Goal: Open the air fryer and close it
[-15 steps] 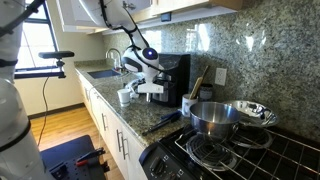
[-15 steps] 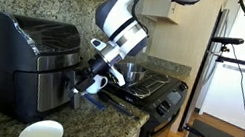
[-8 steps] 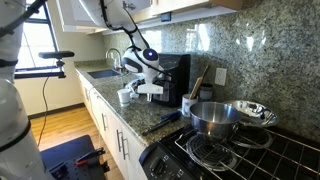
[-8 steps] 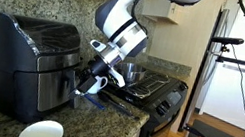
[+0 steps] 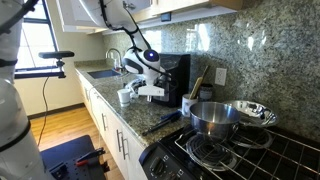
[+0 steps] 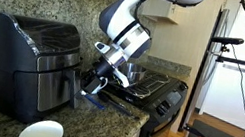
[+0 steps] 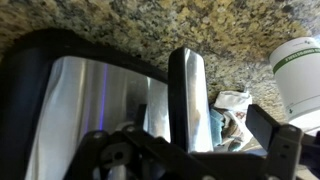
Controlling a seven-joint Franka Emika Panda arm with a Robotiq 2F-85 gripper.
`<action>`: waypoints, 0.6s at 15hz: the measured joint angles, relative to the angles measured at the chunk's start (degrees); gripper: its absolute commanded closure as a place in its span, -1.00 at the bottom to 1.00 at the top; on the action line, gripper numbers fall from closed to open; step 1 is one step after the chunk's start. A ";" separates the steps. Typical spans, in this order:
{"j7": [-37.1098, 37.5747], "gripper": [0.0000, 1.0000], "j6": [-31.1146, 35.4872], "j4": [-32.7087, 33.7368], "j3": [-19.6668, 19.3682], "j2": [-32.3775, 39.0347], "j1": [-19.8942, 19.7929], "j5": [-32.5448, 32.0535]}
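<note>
The air fryer point(image 5: 178, 78) point(image 6: 25, 59) is a black box with a silvery front drawer panel point(image 7: 95, 100), and it stands on the granite counter against the backsplash. Its drawer looks pushed in flush with the body. In the wrist view the black upright handle point(image 7: 187, 95) fills the middle, seen between the jaws. My gripper point(image 5: 150, 91) point(image 6: 97, 77) point(image 7: 190, 150) hovers just in front of that handle, open, with the fingers spread on either side and touching nothing.
One white mug point(image 5: 125, 97) point(image 7: 300, 68) stands beside the fryer, and another point(image 6: 40, 133) sits at the counter's near edge. A steel pot point(image 5: 213, 117) and a bowl point(image 5: 252, 110) rest on the stove. The sink point(image 5: 104, 72) lies further along the counter. A dark flat object point(image 5: 160, 122) lies on the counter.
The jaws have spread from partly closed to wide open, letting go of the handle. The gripper has drawn back slightly from the fryer front.
</note>
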 measured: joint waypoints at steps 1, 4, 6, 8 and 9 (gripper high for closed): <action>0.05 -1.00 0.00 -0.82 -0.07 -0.48 -0.20 0.00; 0.40 -1.00 -0.01 -4.03 -0.46 -2.47 -0.96 0.01; 1.72 -1.00 0.00 -6.63 -1.17 -4.11 -1.21 -0.29; 3.44 -1.00 -0.01 -9.26 -1.67 -5.72 -1.58 -1.46; 4.17 -1.00 -0.01 -10.41 -1.91 -6.45 -1.65 -1.98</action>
